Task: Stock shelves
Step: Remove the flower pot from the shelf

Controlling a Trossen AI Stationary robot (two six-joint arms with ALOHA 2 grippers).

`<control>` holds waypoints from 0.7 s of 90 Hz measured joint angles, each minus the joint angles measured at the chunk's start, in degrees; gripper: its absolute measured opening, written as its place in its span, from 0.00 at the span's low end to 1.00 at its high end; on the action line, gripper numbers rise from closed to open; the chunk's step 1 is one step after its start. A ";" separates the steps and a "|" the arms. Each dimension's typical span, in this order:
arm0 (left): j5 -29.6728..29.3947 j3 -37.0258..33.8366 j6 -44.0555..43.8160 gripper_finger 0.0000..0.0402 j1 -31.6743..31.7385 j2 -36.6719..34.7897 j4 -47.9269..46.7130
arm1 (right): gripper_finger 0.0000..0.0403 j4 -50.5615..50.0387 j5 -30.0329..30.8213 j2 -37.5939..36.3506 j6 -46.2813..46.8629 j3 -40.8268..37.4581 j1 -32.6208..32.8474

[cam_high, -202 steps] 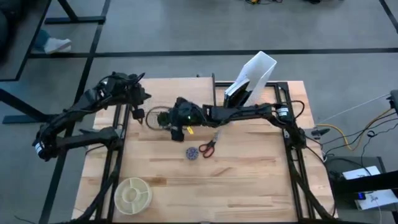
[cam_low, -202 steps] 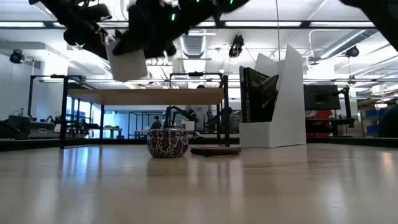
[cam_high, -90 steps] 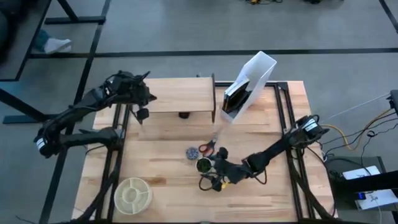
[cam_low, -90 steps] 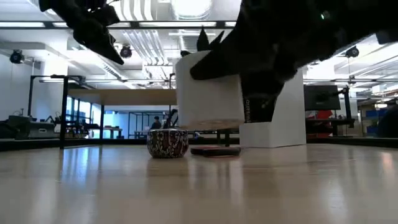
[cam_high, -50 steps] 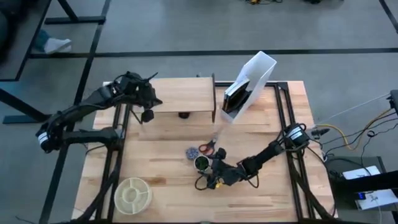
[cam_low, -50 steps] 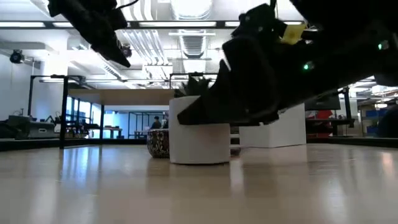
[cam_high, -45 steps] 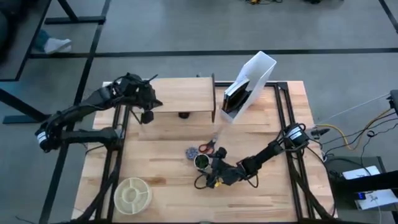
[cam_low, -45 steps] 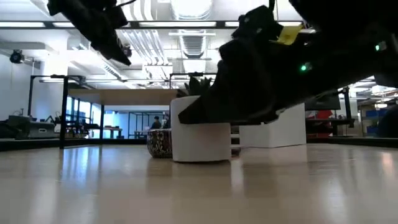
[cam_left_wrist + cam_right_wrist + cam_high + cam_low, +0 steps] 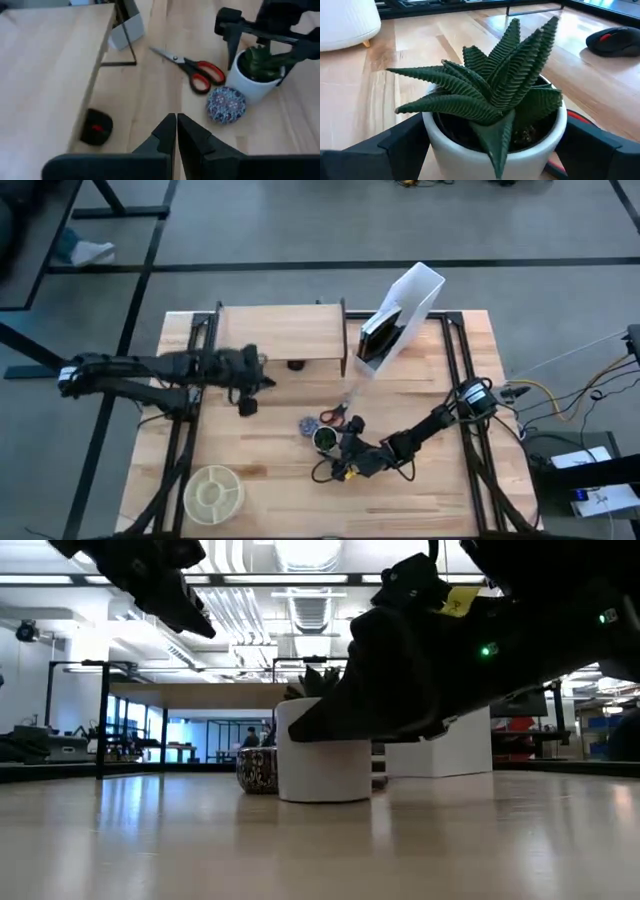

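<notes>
Right wrist view: ridged succulent in smooth white pot (image 9: 495, 145), flanked by parted right gripper (image 9: 495, 150); left gripper (image 9: 176, 131) pinched closed, empty.

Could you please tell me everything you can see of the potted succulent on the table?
The potted succulent is a small plant with stiff, pointed, dark green ridged leaves in a round, smooth white pot that looks ceramic. It stands upright on the wooden table, next to a patterned round tin and red-handled scissors. The right claw sits around the pot, one finger on each side.
</notes>
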 joint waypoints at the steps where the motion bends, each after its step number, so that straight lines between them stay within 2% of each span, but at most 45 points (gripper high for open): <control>1: -0.77 -0.42 -0.40 0.00 -0.58 0.09 0.69 | 0.86 -0.08 -0.12 -0.13 -0.10 -0.01 0.00; 10: -5.90 -3.94 -5.69 0.00 -4.81 1.13 5.56 | 0.86 -1.67 -1.24 -1.42 1.19 -0.01 0.00; 31: -6.36 -10.26 -11.97 0.01 -6.65 4.38 13.62 | 0.86 -4.83 -3.18 -2.37 3.27 -0.03 -0.06; 52: -6.41 -14.81 -12.32 0.12 -6.65 9.75 26.42 | 0.87 -3.83 -2.50 -0.88 6.22 0.10 -1.32; 63: -7.23 -15.43 -12.42 0.20 -6.68 12.98 30.01 | 0.90 -4.22 -3.32 -0.84 6.39 0.12 -1.59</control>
